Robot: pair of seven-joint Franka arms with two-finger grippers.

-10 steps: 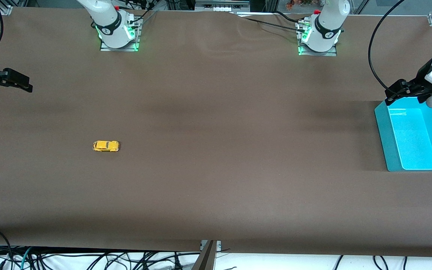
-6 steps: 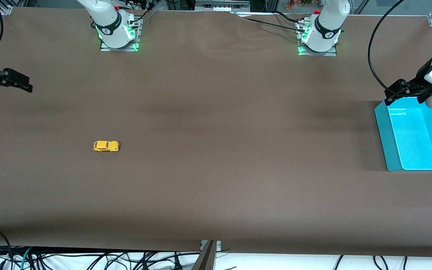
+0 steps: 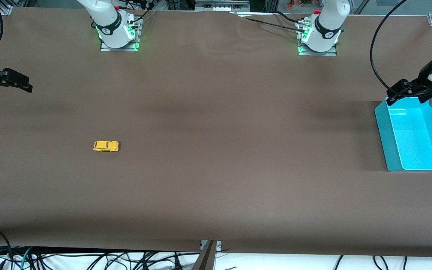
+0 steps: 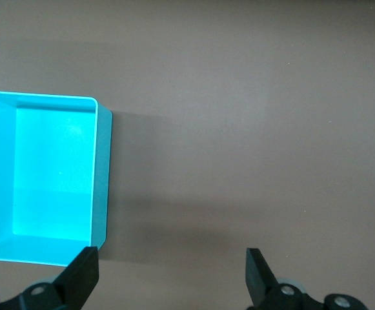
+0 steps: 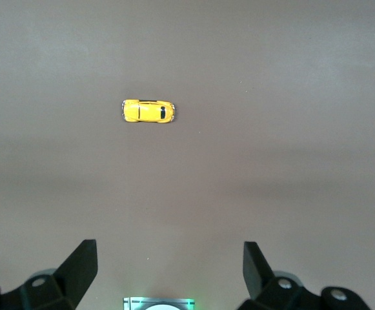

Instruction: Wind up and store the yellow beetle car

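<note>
The yellow beetle car point(image 3: 105, 146) sits on the brown table toward the right arm's end, lying sideways. It also shows in the right wrist view point(image 5: 148, 111), well away from the fingers. My right gripper point(image 3: 21, 85) is open and empty, high over the table's edge at the right arm's end. My left gripper point(image 3: 395, 93) is open and empty, over the corner of the cyan bin point(image 3: 386, 135) at the left arm's end. In the left wrist view the cyan bin point(image 4: 103, 168) is empty, beside one finger point(image 4: 81, 274).
The right arm's base point(image 3: 115, 32) and the left arm's base point(image 3: 319, 37) stand along the table's edge farthest from the front camera. Cables point(image 3: 88, 258) hang below the table's near edge. A black cable point(image 3: 373, 56) loops by the left arm.
My left gripper has stayed in place over the bin's corner. The car and my right gripper have not moved.
</note>
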